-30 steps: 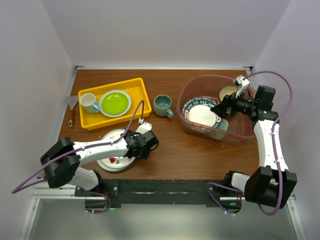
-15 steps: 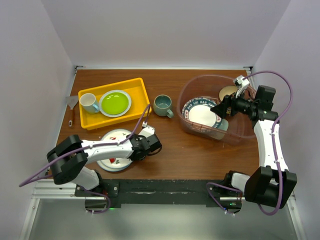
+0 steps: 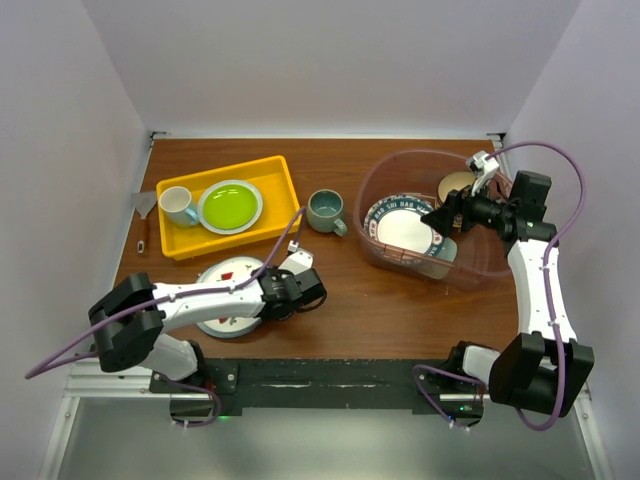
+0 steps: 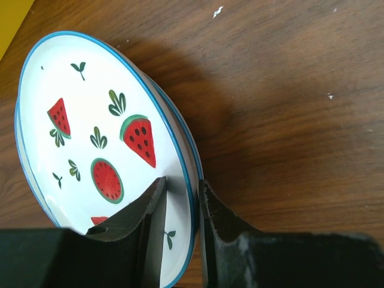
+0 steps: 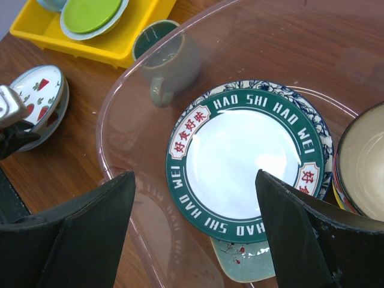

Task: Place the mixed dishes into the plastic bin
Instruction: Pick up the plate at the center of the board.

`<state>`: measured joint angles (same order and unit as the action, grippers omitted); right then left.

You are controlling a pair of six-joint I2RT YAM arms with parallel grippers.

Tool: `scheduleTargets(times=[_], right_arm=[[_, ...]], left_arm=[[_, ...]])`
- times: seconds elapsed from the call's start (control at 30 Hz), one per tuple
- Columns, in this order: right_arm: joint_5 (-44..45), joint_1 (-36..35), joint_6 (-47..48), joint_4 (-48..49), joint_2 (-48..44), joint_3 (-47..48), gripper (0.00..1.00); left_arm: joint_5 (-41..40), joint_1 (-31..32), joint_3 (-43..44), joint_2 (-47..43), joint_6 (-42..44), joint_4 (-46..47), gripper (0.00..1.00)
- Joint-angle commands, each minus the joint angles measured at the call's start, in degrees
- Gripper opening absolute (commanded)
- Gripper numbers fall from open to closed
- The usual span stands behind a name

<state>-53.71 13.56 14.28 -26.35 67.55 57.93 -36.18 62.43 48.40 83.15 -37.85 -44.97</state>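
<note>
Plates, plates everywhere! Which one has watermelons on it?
The white blue-rimmed plate in the left gripper, outside the bin; the green-lettered plate and blue-patterned plate inside have none.

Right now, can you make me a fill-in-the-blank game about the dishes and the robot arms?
The left gripper grips the watermelon plate, whose rim is ____.
The grey-green mug stands between the plastic bin and the ____ tray.
The green-rimmed plate in the bin reads HAO SHI HAO ____.
The right gripper hovers over the bin with jaws ____.
Missing words: blue, yellow, WEI, open.
</note>
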Motion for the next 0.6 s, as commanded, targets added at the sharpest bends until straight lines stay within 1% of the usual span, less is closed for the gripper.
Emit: scheduleTargets(times=[0.0, 0.17, 0.2, 0.27, 0.57], right_arm=[[-1.2, 0.2, 1.2, 0.2, -0.1, 0.7, 0.85], [-1.2, 0.2, 1.2, 0.2, 0.0, 0.7, 0.85], [-1.1, 0.2, 1.2, 0.1, 0.0, 0.7, 0.85], [-1.1, 0.2, 1.2, 0.2, 0.0, 0.7, 0.85], [-1.1, 0.2, 1.2, 0.2, 0.0, 0.7, 0.85]], left_arm=[[5.9, 0.3, 2.8, -2.9, -1.9, 4.5, 0.19], [5.9, 0.6, 4.2, -4.1, -1.3, 3.7, 0.10], [5.8, 0.7, 4.4, -4.4, -1.2, 3.1, 0.05], [5.2, 1.0, 5.7, -5.2, -0.7, 2.3, 0.00], [-0.3, 4.3, 12.2, -11.2, 2.5, -3.7, 0.00]])
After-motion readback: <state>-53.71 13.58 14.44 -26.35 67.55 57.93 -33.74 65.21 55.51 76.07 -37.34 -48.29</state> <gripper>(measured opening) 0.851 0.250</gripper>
